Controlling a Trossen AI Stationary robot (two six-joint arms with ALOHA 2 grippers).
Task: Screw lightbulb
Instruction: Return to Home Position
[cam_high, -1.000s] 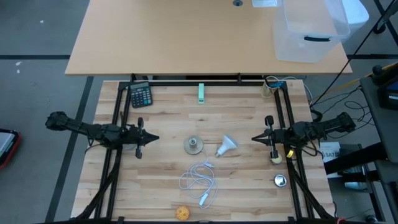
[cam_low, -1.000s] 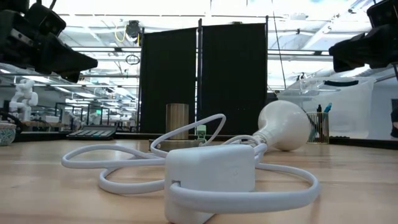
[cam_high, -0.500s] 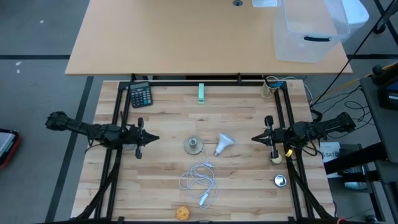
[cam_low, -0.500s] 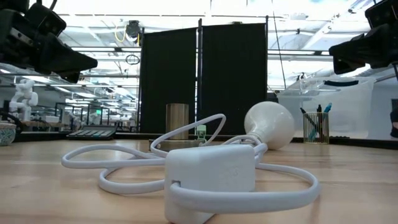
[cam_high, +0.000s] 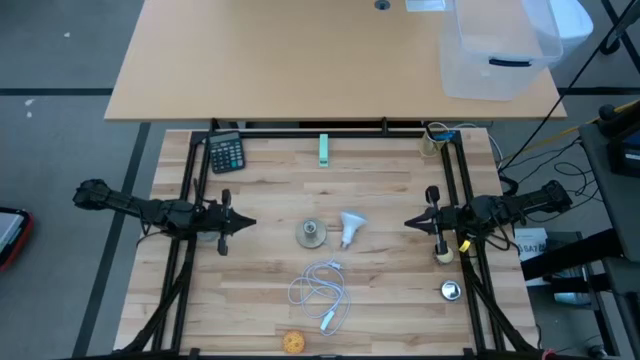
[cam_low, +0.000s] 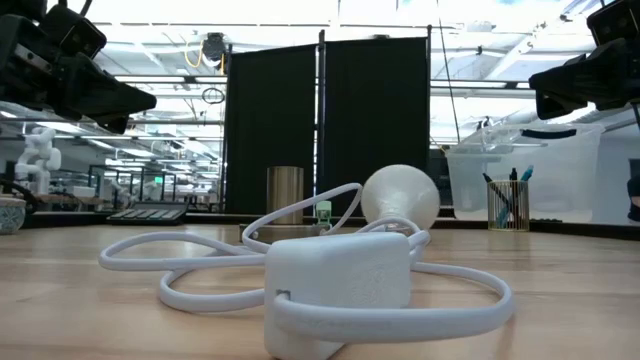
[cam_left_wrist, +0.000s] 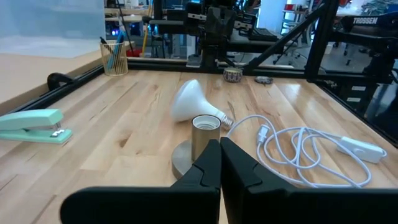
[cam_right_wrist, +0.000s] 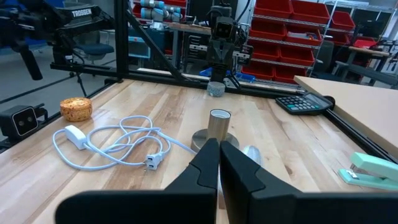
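The left tool (cam_high: 240, 222), fingers pressed together, is held over the left of the surface (cam_high: 270, 180). Just right of the silver lamp base (cam_high: 311, 234), the lightbulb (cam_high: 347, 228) is laid on its side. The right tool (cam_high: 412, 223), likewise pressed together, is held opposite.

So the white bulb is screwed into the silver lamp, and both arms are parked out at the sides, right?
Not quite. The lightbulb is not screwed in: it lies on its side beside the silver lamp, whose socket stands empty, as the left wrist view shows. The left gripper and right gripper are indeed parked out at the sides.
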